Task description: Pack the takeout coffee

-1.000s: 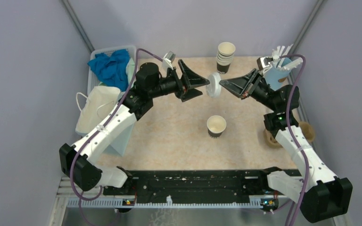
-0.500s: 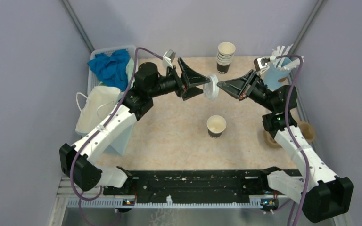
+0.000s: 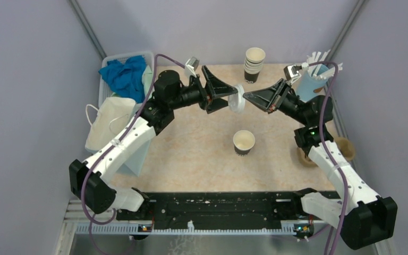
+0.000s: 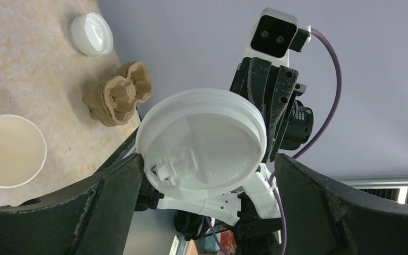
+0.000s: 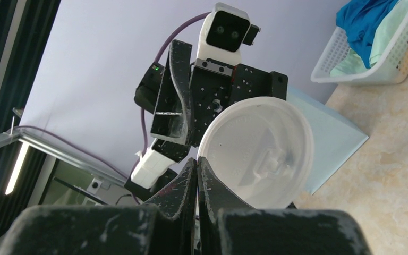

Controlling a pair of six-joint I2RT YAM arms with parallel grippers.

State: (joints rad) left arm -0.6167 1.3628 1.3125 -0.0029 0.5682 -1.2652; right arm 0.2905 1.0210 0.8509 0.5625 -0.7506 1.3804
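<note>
A round white sip lid [image 3: 237, 100] hangs in the air over the back of the table. My right gripper [image 3: 246, 96] is shut on its rim, the two fingers pinched together [image 5: 197, 159] at the lid's [image 5: 257, 154] edge. My left gripper [image 3: 232, 98] faces it and is open, its black fingers standing on either side of the lid [image 4: 202, 143] without touching it. An open dark brown paper cup [image 3: 244, 142] stands upright on the table below, also at the left edge of the left wrist view [image 4: 8, 151]. A lidded takeout coffee is out of view.
A stack of lidless cups [image 3: 254, 64] stands at the back. A blue holder of white stirrers [image 3: 314, 79] is at the back right. Brown pulp carriers [image 3: 345, 149] and a loose lid [image 4: 91, 34] lie right. A basket with blue cloth [image 3: 125, 74] and a white bag [image 3: 109, 122] sit left.
My right gripper has carried the lid a little to the left, in between the left gripper's open fingers. The left arm has barely shifted.
</note>
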